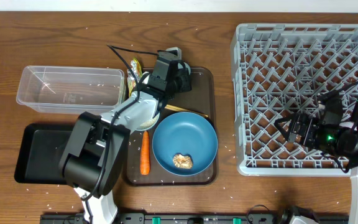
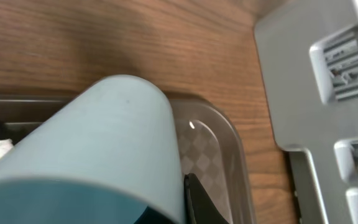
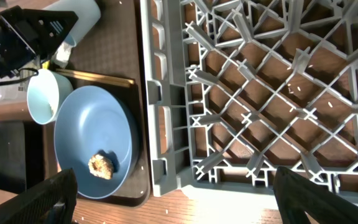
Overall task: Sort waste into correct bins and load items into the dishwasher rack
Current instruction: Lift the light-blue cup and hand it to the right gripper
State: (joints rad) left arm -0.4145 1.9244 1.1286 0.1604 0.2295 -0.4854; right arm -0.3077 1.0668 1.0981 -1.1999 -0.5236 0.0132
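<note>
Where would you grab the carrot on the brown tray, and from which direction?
Grip the small orange carrot across its middle, coming straight down from above. It lies flat, lengthwise, between the dark-blue plate and the serving tray's left rim, so fingers should close on its long sides. The plate's rim looks close, leaving little room.

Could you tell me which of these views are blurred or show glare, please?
Left wrist: the light-blue cup sits so close that it is soft and fills much of the frame, with a small glint on the brown tray. Right wrist: the rack is sharp, though a bright patch washes out the table near the bottom edge. Overhead: evenly lit and in focus.
</note>
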